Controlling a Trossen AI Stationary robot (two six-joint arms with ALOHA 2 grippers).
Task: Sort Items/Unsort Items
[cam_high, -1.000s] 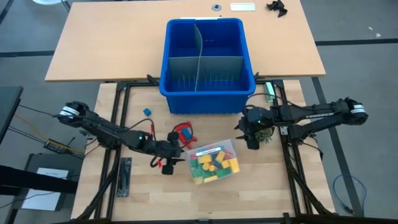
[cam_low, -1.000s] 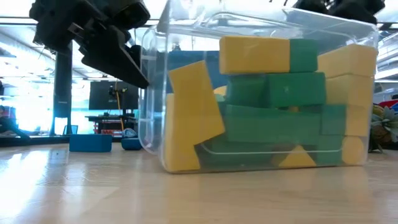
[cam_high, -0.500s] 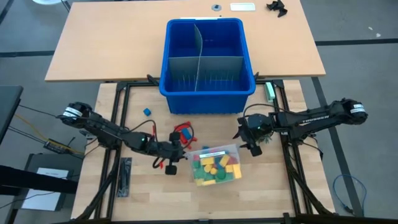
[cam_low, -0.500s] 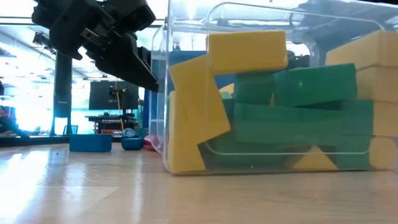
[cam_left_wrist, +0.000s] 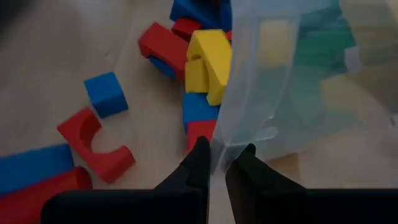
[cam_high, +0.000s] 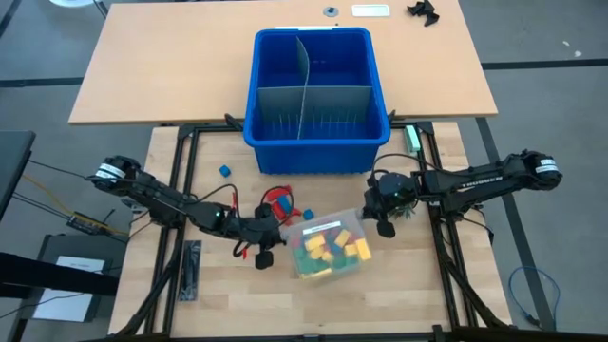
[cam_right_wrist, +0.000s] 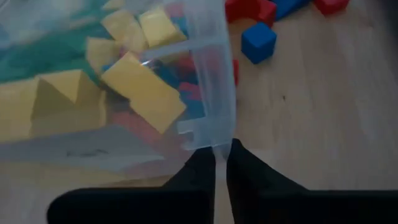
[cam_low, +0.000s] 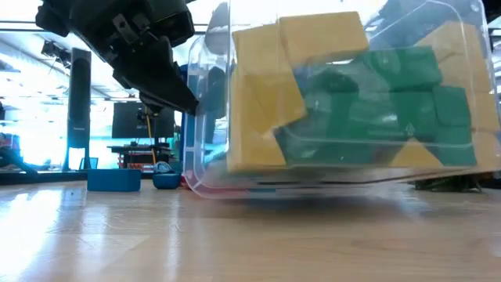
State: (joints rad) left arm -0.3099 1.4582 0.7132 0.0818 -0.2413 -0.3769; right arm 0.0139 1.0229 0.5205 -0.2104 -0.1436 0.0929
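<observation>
Blocks in yellow and green fill a clear plastic tub sitting at lower centre of the high view, on the light wooden bench. From the low view the tub looks tipped, its near bottom edge raised off the wood. More blocks lie loose just left of the tub: a small heap of red and blue pieces touching its corner, and one lone blue cube further off toward the upper left. The left gripper reaches in from the left of the high view and has its fingers pinched together on the tub's thin rim, as the left wrist view shows, with red, blue and yellow loose blocks just beyond. The right gripper comes in from the right and is likewise clamped on the opposite rim of the tub, a loose blue cube lying near it. Behind all this, at upper centre of the high view, stands a large blue bin with grey dividers inside.
</observation>
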